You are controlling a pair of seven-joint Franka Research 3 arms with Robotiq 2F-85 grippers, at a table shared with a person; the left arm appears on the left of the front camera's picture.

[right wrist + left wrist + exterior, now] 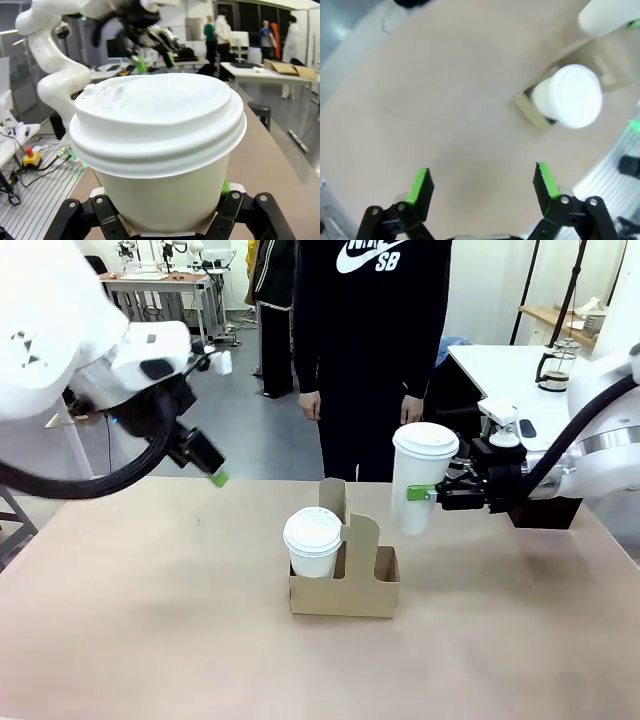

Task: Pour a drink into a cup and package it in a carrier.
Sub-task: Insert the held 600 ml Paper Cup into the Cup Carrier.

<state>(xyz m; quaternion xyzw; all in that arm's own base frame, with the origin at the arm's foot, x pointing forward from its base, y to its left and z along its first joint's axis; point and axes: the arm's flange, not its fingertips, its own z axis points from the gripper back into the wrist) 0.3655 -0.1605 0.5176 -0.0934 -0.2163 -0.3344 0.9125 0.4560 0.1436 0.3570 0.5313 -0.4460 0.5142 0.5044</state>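
Two lidded white paper cups: one (313, 541) in cardboard carrier (345, 585); other (420, 475) clamped by right jaws (424, 493); left jaws (482, 186) spread, empty.

Left arm: comes in from the left side in the front view, raised above the table, wrist angled downward toward the tabletop.
Left gripper (482, 182): jaws spread wide, nothing between the green pads (420, 186) (the wrist view looks down past them at bare table).
Right arm: reaches in from the right side, forearm about level, wrist turned sideways.
Right gripper (428, 493): clamped on the body of a white lidded cup (421, 480), held upright and clear of the table.
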